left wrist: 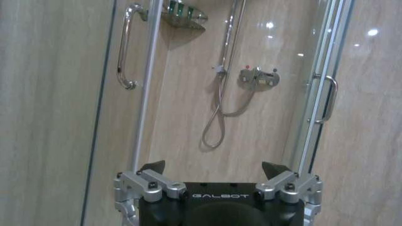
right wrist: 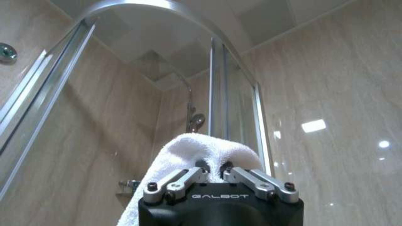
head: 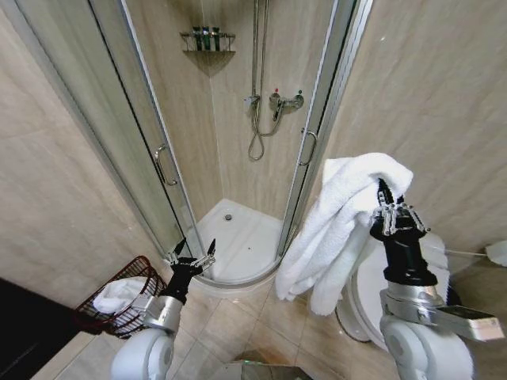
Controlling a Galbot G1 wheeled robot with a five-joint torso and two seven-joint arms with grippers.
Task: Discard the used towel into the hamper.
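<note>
A white towel [head: 337,229] hangs in long folds from my right gripper [head: 385,192], which is raised at the right and shut on the towel's top. In the right wrist view the fingers pinch the towel [right wrist: 195,150] just above the gripper [right wrist: 217,168]. The hamper [head: 119,299], a dark red-brown wire basket, stands on the floor at the lower left with something white inside it. My left gripper [head: 191,254] is held low beside the hamper, to its right, open with nothing between its fingers; its fingertips [left wrist: 152,166] point at the shower wall.
A corner shower cabin with glass doors [head: 150,158] and a white tray [head: 238,241] fills the middle. A white toilet [head: 372,297] stands behind my right arm. Tiled walls close in left and right; a tiled floor strip [head: 238,324] lies between hamper and toilet.
</note>
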